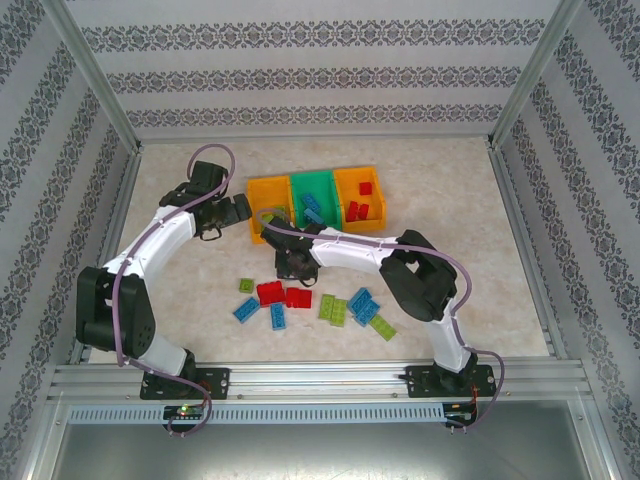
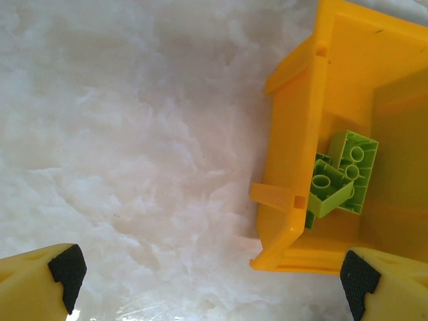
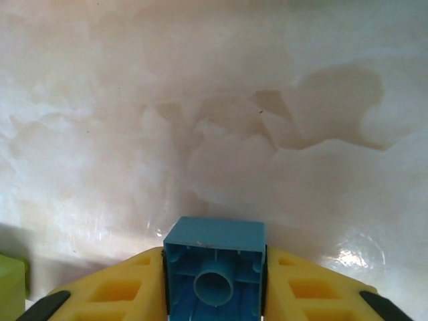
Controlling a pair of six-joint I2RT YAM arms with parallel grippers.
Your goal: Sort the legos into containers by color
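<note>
Three containers stand in a row: an orange bin (image 1: 262,190), a green bin (image 1: 310,185) with blue bricks (image 1: 312,208) in it, and an orange bin (image 1: 350,180) with red bricks (image 1: 360,205). Loose legos in red (image 1: 270,292), blue (image 1: 360,300) and lime (image 1: 327,306) lie on the table in front of them. My right gripper (image 1: 290,265) (image 3: 214,267) is shut on a blue brick (image 3: 214,244), hollow underside toward the camera, just above the table. My left gripper (image 1: 238,210) (image 2: 210,287) stands open beside the left orange bin (image 2: 294,167), which holds lime bricks (image 2: 341,177).
Patterned walls and metal frame rails (image 1: 110,110) enclose the marble-look table. A lime brick (image 3: 12,294) sits at the left edge of the right wrist view. Bare tabletop (image 1: 450,190) lies right of the bins and behind them.
</note>
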